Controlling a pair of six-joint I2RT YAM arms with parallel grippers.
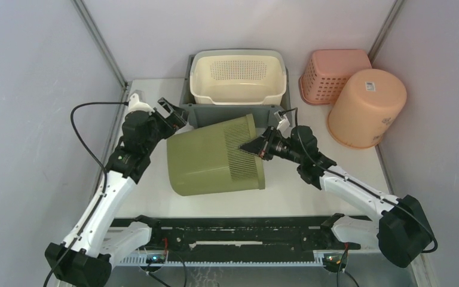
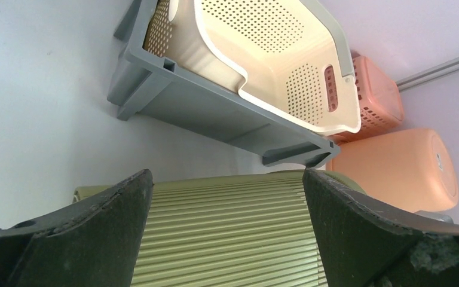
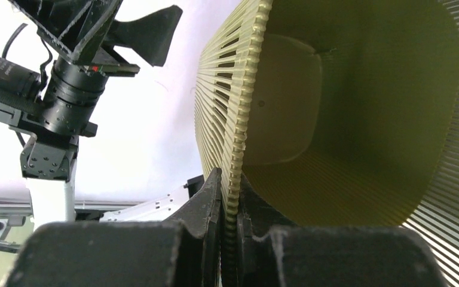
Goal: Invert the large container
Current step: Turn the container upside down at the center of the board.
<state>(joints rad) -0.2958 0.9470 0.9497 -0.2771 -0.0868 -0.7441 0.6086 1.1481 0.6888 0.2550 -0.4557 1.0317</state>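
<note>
Your bin (image 1: 215, 158) at centre is olive-green, ribbed; above it the tub (image 1: 239, 72) is cream, dot-perforated, its crate (image 1: 221, 114) grey; upper right, the basket (image 1: 333, 73) pink latticed, bucket (image 1: 367, 107) peach.

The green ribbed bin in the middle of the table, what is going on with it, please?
The olive-green ribbed plastic bin lies on its side on the white table, with its mouth toward the right arm. The right gripper is shut on the bin's slotted rim. The left gripper is open near the bin's closed end and holds nothing. The bin is not yet upside down.
</note>
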